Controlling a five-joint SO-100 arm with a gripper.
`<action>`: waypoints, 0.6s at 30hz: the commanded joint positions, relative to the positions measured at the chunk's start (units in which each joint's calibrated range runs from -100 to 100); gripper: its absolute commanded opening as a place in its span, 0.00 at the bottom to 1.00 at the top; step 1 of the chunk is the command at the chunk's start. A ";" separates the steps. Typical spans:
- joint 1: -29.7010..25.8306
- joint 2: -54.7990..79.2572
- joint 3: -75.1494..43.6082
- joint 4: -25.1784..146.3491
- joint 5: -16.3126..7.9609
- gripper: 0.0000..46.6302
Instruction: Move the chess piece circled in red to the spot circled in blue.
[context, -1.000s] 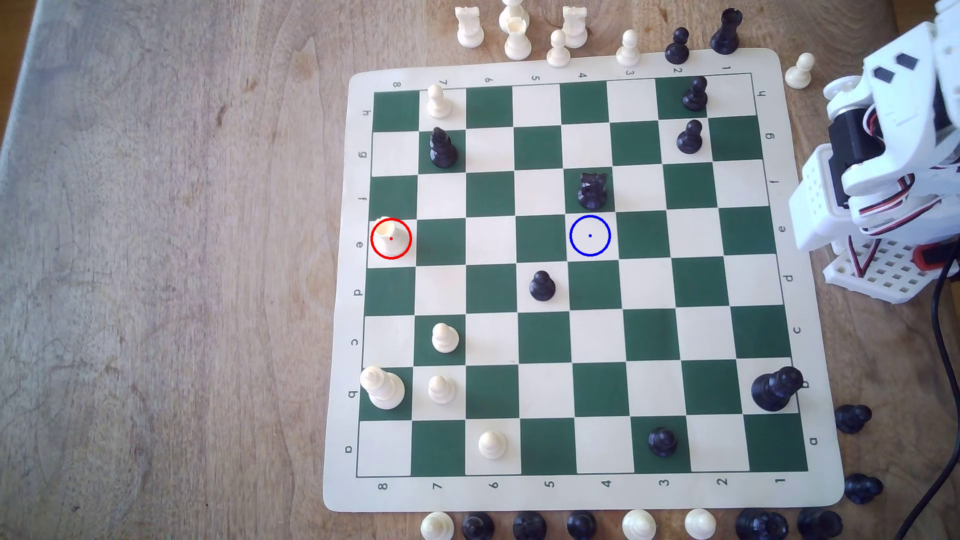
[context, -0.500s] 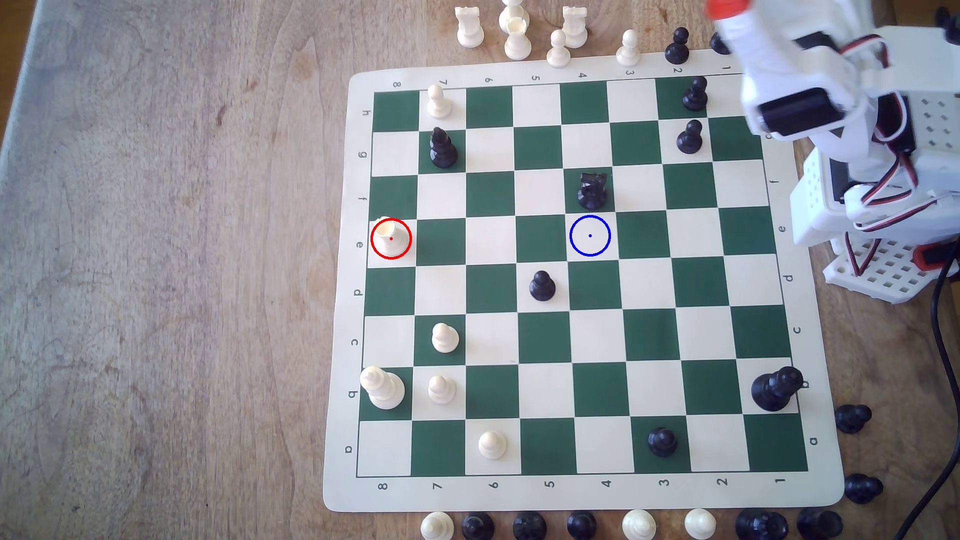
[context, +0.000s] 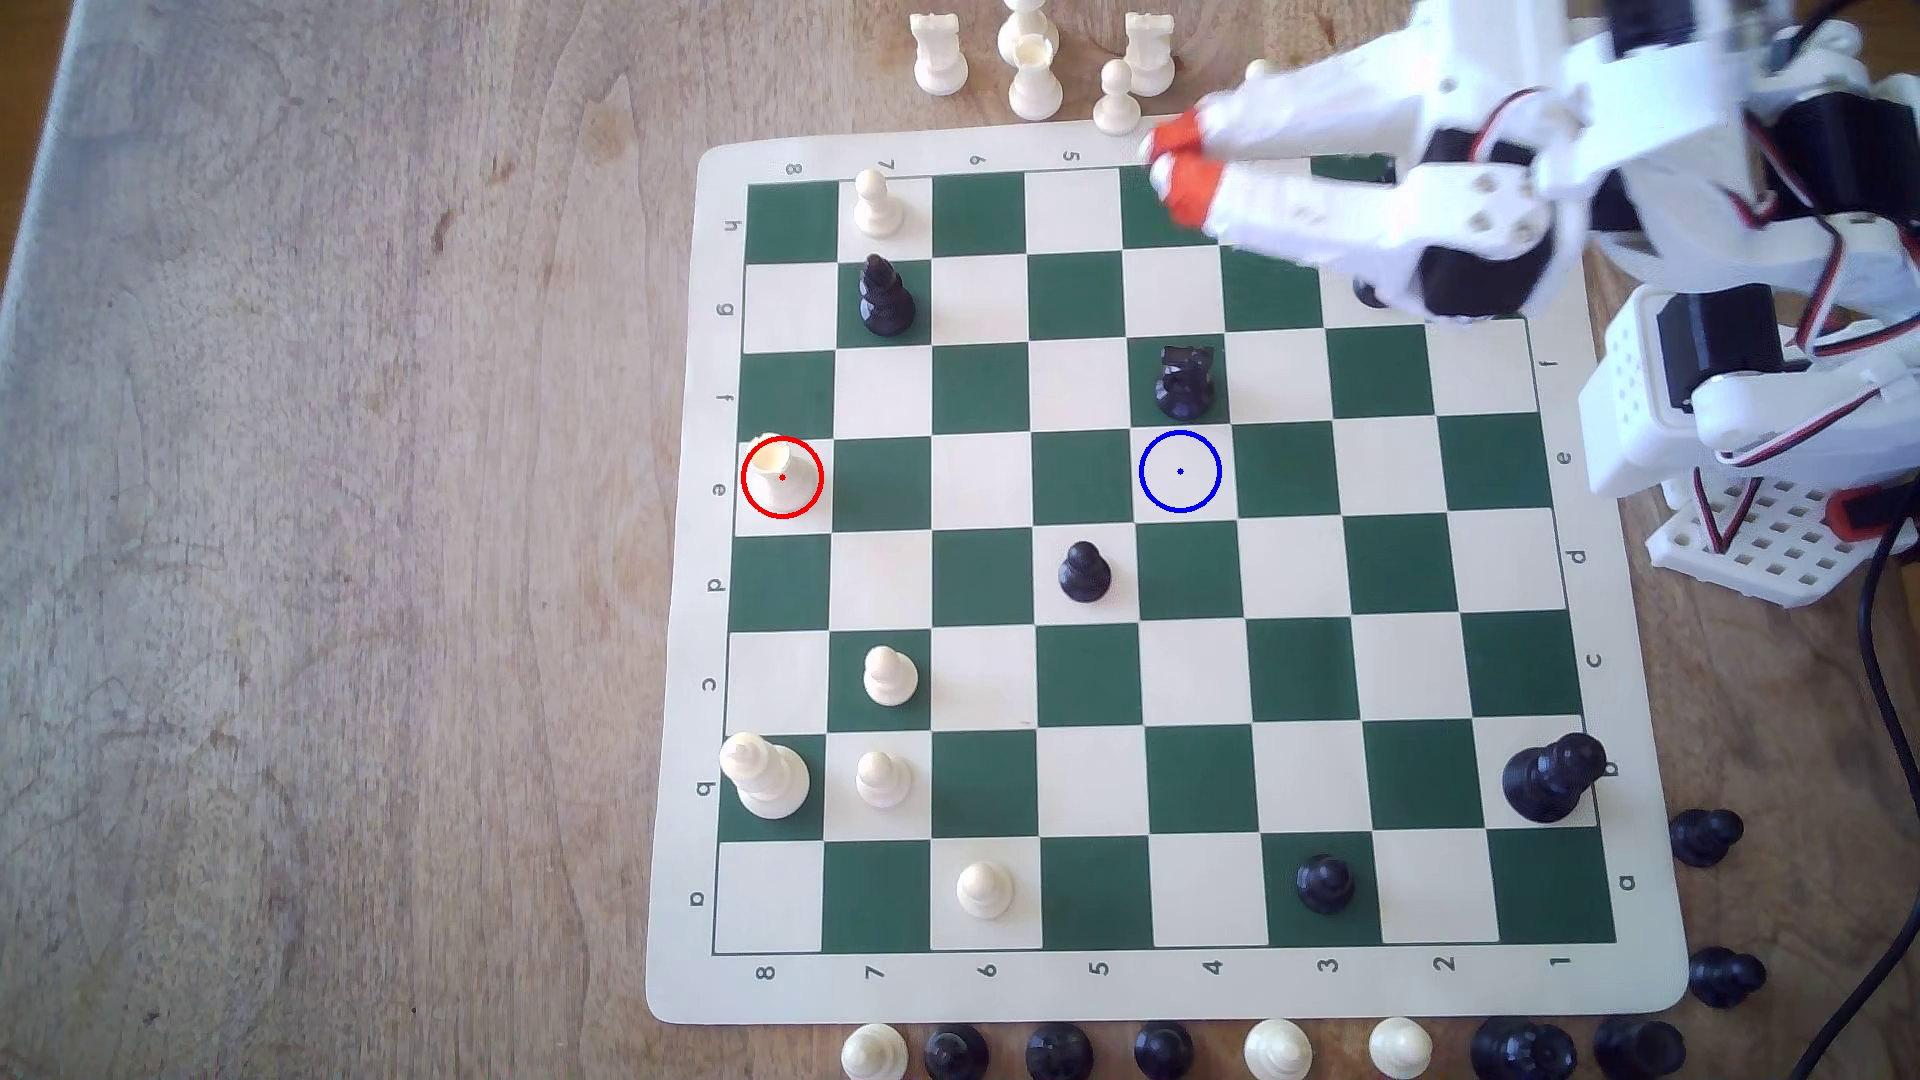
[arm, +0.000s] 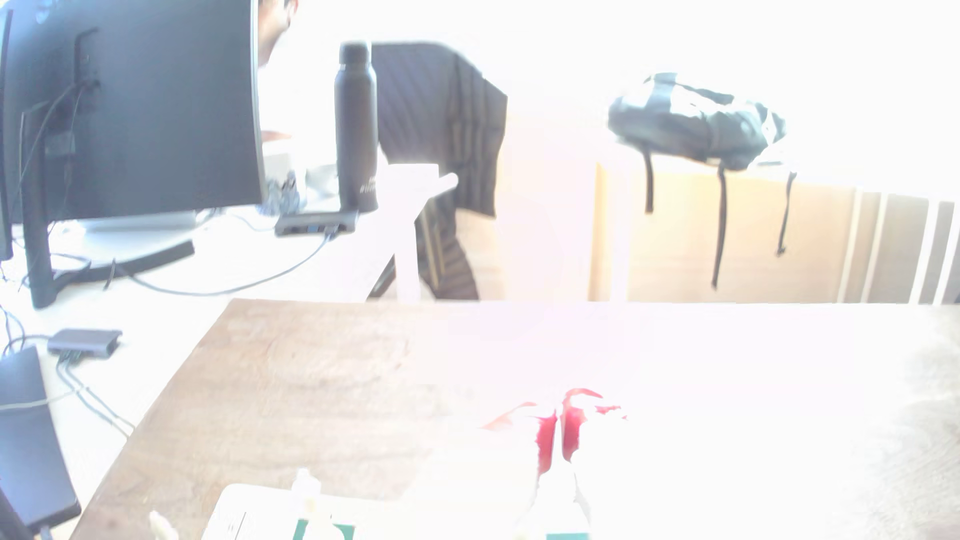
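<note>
While the cream-white plastic rook with the notched cup top (context: 781, 476) sits inside the red ring at the green-and-cream chessboard's (context: 1143, 987) rank-8 edge, the orange-tipped white pincer (context: 1172, 166), clenched and empty, should spread before descending squarely over the rook.

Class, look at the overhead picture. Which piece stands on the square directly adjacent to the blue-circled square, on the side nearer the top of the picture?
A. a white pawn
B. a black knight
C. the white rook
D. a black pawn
B: the black knight stands on the green square just above the blue-circled square in the exterior view.
</note>
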 joint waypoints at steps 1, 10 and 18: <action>-1.66 16.07 -12.16 3.65 -1.07 0.01; -2.76 37.04 -30.75 12.50 -3.03 0.10; -0.65 51.64 -45.07 16.02 -4.69 0.20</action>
